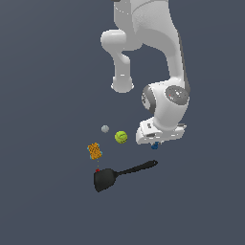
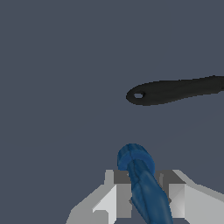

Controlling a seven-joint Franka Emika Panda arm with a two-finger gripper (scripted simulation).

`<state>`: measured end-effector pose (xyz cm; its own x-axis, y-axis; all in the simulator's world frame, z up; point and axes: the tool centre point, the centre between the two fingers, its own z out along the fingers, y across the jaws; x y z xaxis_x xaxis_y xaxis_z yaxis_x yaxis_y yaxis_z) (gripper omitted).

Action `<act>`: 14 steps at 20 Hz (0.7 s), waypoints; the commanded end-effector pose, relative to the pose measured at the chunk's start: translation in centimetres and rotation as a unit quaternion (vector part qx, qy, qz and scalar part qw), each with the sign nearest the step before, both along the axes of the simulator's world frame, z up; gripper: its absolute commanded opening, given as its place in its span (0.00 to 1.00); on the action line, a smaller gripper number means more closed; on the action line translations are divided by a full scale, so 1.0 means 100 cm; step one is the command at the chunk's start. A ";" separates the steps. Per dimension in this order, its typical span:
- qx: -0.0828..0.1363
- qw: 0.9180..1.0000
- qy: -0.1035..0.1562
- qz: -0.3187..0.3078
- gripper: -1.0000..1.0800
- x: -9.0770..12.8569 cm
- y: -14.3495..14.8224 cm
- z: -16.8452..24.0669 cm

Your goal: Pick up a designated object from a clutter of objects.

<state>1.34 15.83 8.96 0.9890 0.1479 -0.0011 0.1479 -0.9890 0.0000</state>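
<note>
Between the 2 fingers [image 2: 117, 199] of the claw [image 2: 142, 197], seen in the wrist view: a dark-blue elongated piece [image 2: 142, 179], with 1 finger close on each side, rounded end sticking out past the tips. Claw narrow, appears to hold the piece; true contact hard to confirm.

From the exterior view: claw [image 1: 154, 144] low under the white arm, only a bit of blue piece [image 1: 154, 146] showing below it. Just below the claw, handle end of the black spatula [image 1: 119, 173], with a small hole [image 2: 139, 95] in the tip. Toward the exterior view's left of the claw: yellow-green ball [image 1: 121, 137] near, then small grey ball [image 1: 105, 128], then orange block [image 1: 94, 150] farther away.
</note>
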 end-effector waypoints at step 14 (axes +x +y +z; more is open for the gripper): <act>0.002 1.000 -0.001 -0.001 0.00 -0.031 -0.154 0.116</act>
<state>-1.39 2.03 19.36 0.9893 0.1461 0.0005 0.1461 -0.9893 -0.0020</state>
